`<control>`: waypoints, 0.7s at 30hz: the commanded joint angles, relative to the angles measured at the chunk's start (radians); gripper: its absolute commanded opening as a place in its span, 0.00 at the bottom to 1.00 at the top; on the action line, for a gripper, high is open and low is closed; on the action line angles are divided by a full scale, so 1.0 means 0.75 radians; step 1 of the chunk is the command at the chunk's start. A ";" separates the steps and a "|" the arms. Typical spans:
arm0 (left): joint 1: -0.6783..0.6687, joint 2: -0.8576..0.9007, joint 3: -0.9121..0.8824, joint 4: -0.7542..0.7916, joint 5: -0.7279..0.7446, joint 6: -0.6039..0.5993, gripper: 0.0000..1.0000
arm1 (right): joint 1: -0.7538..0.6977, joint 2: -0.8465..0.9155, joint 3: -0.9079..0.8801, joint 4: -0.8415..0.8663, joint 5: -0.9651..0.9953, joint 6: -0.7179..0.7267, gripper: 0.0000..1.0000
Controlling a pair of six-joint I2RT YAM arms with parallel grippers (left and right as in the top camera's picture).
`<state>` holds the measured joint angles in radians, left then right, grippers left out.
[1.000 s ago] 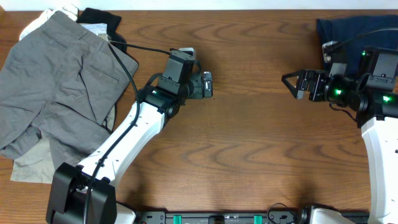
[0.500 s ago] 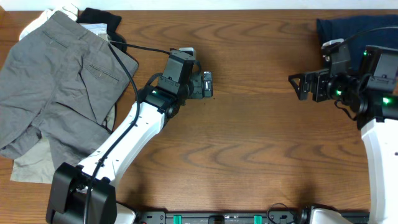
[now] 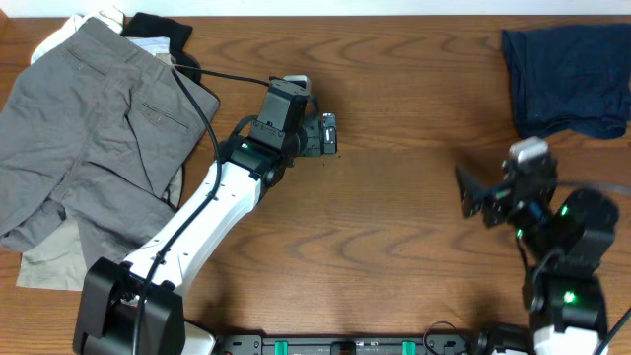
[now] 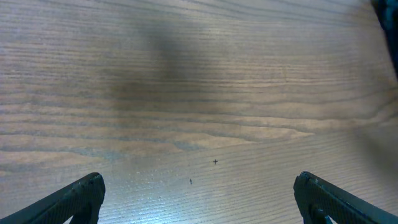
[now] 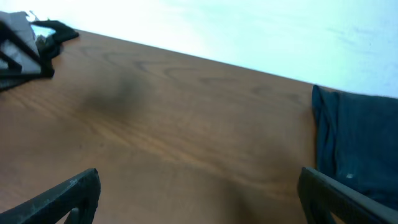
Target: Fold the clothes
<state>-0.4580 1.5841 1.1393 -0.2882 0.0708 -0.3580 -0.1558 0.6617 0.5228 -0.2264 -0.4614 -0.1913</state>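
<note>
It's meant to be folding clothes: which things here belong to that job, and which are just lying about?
Part of the job: navy blue shorts, by the right arm, not held.

Also part of the job: grey shorts on the left; beige garment, black garment and white garment showing around their edges.

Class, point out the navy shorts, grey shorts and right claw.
navy shorts [image 3: 567,79], overhead view, middle of the fabric.
grey shorts [image 3: 89,148], overhead view, middle of the fabric.
right claw [image 3: 463,191], overhead view, midway between its fingertips.

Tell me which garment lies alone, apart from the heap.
The dark navy blue cotton shorts, alone at the far right. The grey shorts lie on a heap of beige, black and white garments at the far left.
</note>
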 commanded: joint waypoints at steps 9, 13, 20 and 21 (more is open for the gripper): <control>0.006 0.003 -0.005 -0.004 -0.016 0.023 0.98 | 0.009 -0.393 -0.362 0.142 0.156 0.139 0.99; 0.006 0.003 -0.005 -0.004 -0.016 0.023 0.98 | 0.009 -0.480 -0.445 0.154 0.292 0.367 0.99; 0.006 0.003 -0.005 -0.004 -0.016 0.023 0.98 | 0.009 -0.580 -0.586 0.216 0.385 0.443 0.99; 0.006 0.003 -0.005 -0.004 -0.016 0.023 0.98 | 0.009 -0.588 -0.606 0.229 0.397 0.443 0.99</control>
<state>-0.4580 1.5845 1.1393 -0.2886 0.0708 -0.3580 -0.1558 0.2428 0.1028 -0.0669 -0.2184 0.0971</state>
